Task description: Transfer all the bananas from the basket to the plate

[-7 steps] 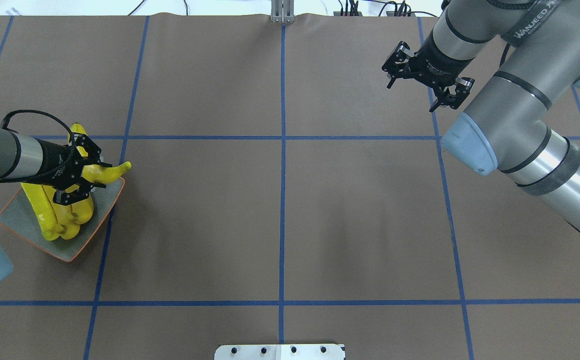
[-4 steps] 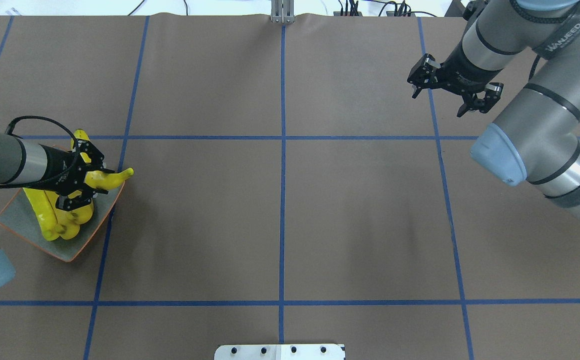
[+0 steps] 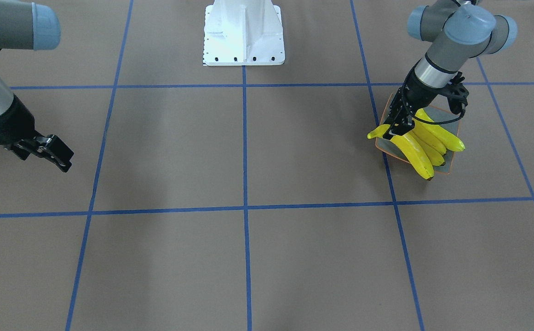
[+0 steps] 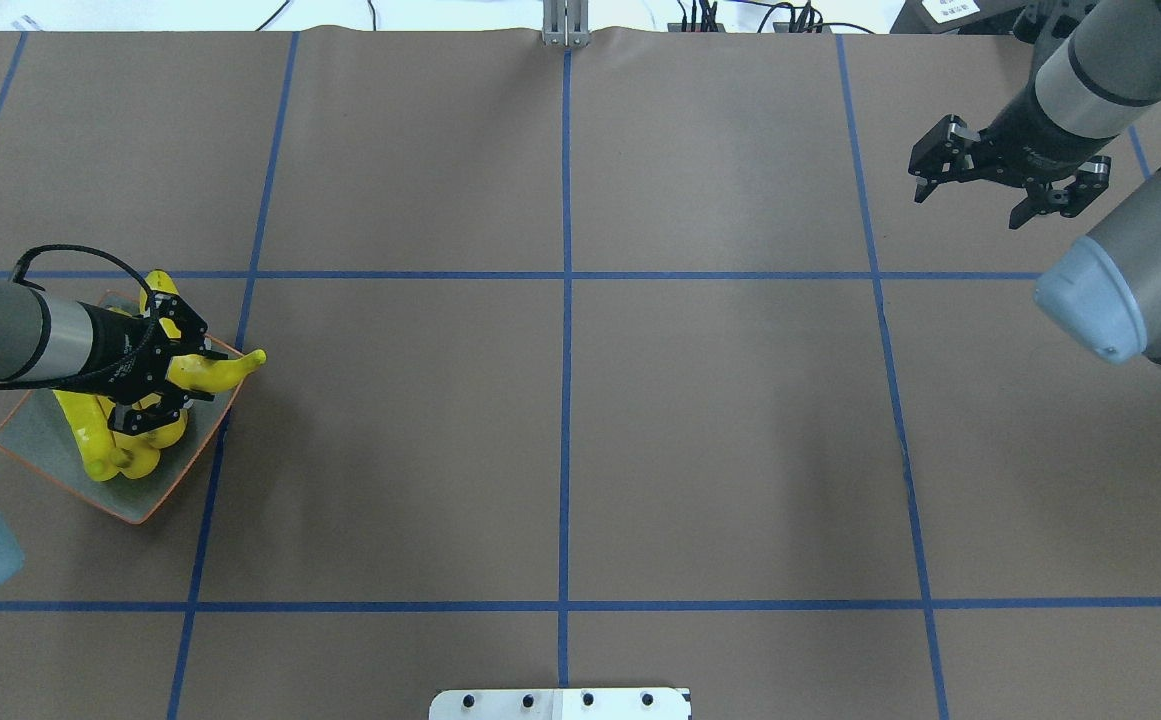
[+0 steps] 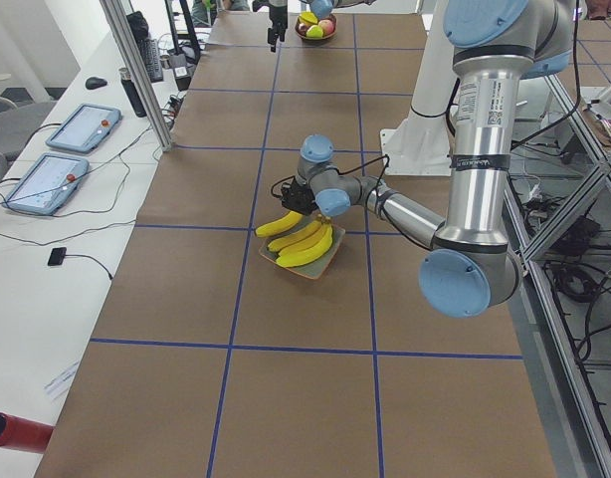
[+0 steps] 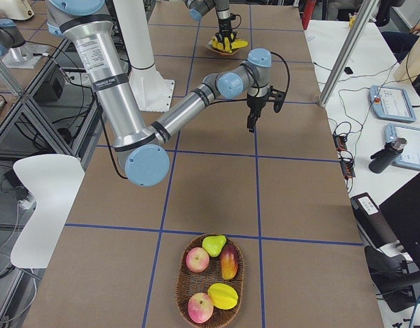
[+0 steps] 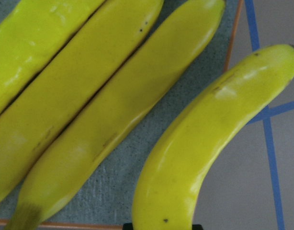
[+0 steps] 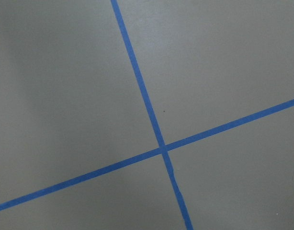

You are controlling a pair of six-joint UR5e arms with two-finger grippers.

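Observation:
My left gripper [image 4: 165, 372] is shut on a yellow banana [image 4: 218, 369], held low over the right edge of the grey-blue, orange-rimmed plate [image 4: 40, 442]. The banana's tip sticks out past the rim. Three more bananas [image 4: 115, 440] lie side by side on the plate. In the left wrist view the held banana [image 7: 204, 143] is right of the three bananas [image 7: 89, 96] on the plate [image 7: 113, 189]. My right gripper [image 4: 1000, 185] is open and empty above the table at the far right. The wicker basket [image 6: 179, 287] holds no banana.
The basket holds apples, a pear and other fruit [image 6: 211, 273] at the table's right end. The white robot base [image 3: 244, 32] stands at the table's near edge. Blue tape lines cross the brown table [image 4: 560, 400].
My left gripper has come down and slightly nearer with the banana, closer to the plate. My right gripper has swung away to the right, staying open.

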